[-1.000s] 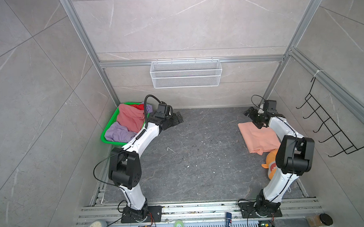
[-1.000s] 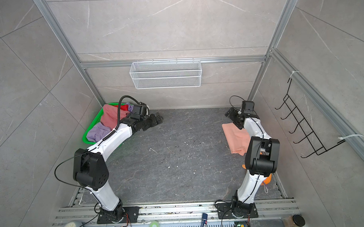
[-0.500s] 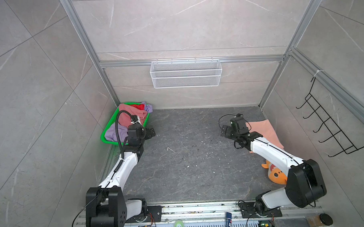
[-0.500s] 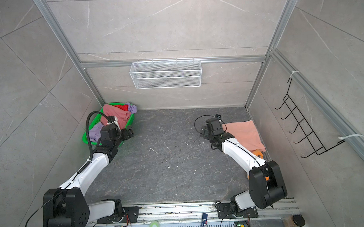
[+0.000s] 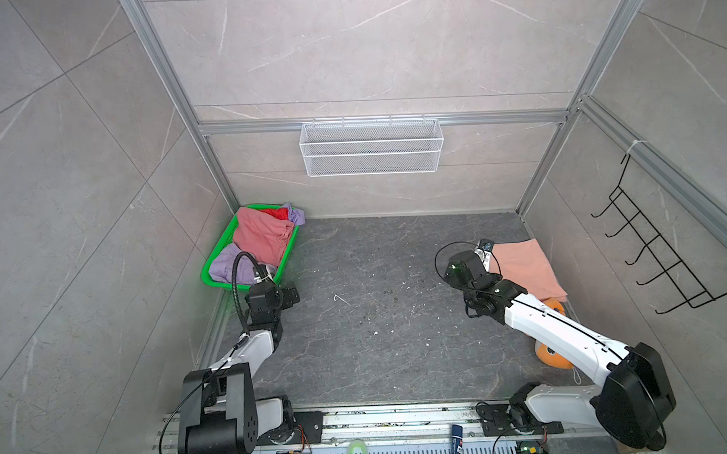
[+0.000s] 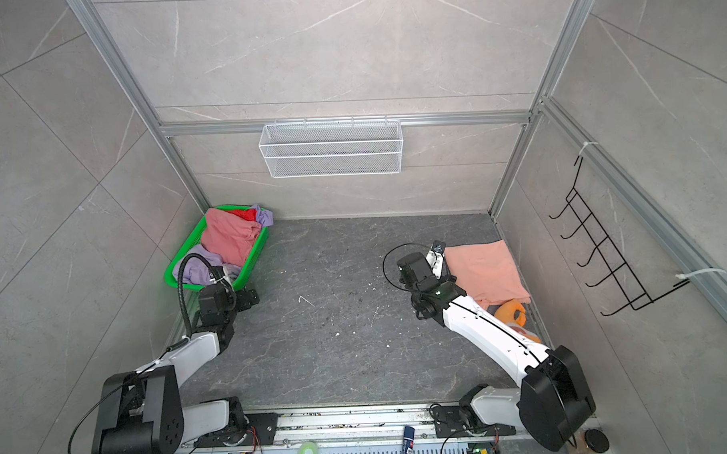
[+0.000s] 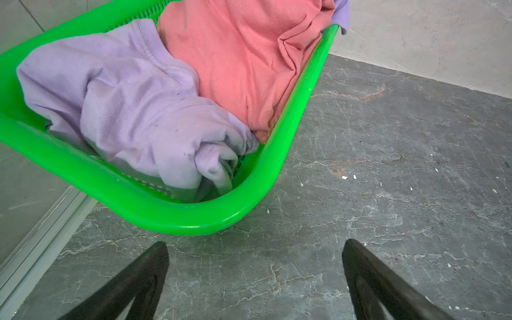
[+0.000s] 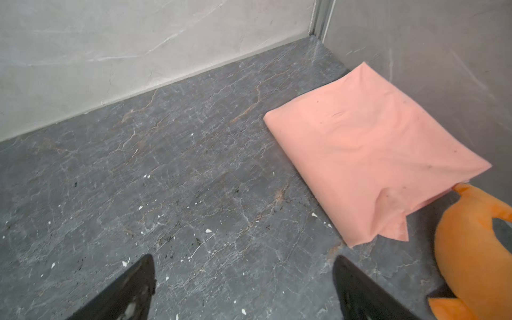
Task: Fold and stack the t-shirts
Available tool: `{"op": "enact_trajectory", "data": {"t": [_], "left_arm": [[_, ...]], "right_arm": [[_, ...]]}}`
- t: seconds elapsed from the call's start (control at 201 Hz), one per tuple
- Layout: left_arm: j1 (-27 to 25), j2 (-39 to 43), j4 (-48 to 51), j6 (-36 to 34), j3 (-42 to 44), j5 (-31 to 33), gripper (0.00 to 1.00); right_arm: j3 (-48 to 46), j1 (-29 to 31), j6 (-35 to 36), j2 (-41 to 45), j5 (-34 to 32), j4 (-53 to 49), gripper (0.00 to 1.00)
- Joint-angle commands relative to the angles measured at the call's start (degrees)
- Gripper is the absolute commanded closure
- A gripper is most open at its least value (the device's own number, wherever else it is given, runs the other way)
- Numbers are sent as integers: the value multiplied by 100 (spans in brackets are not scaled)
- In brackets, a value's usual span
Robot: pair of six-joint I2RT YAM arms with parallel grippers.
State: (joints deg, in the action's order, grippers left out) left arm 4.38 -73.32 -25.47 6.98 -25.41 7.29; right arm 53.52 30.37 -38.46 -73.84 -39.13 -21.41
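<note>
The left tool is wide open and empty, just beside the green basket. A purple shirt, a pink shirt and a red shirt lie bunched inside. The right tool is open and empty too. Near it a folded peach shirt lies on the worktop, beside an orange toy.

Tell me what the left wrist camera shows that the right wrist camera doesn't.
Only the left wrist view: a green basket holding a crumpled lavender shirt and a crumpled pink shirt.

Only the right wrist view: a folded peach shirt lying flat by the side wall, with an orange plush toy next to its corner.

Both: the dark stone table, a pale wall behind it, and that arm's own jaws, standing open with nothing between them.
</note>
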Motion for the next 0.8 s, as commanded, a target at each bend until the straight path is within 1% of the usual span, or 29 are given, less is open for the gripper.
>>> {"op": "enact_trajectory", "data": {"t": [0.0,0.105,0.169,0.244,0.354,0.448,0.523,0.627,0.747,0.792], "left_arm": [[-6,-310,-1110,-224,255,89,0],[-13,-746,-1817,-259,455,77,0],[-9,-941,-1948,-259,432,65,0],[-11,-1234,-2425,-340,528,-36,0],[-25,-1272,-2583,-335,617,-81,0],[-22,-1281,-2524,-337,594,-62,0],[-25,-1286,-2494,-335,575,-60,0],[-25,-1291,-2464,-334,555,-61,0],[-25,-1290,-2479,-344,562,-52,0],[-60,-1288,-2480,-360,564,60,0]], "right_arm": [[-155,30,-41,120,-499,-142,0],[-500,29,328,292,-670,510,1],[-735,28,627,410,-722,994,0],[-841,22,817,417,-799,1198,0],[-884,-42,1055,321,-803,1265,0],[-1145,-175,1408,281,-704,1828,0],[-1408,-379,1572,283,-530,2299,0],[-1585,-838,1753,209,-179,2681,0],[-1822,-1292,2217,52,100,3446,0],[-1874,-1428,2348,-31,167,3665,0]]}}
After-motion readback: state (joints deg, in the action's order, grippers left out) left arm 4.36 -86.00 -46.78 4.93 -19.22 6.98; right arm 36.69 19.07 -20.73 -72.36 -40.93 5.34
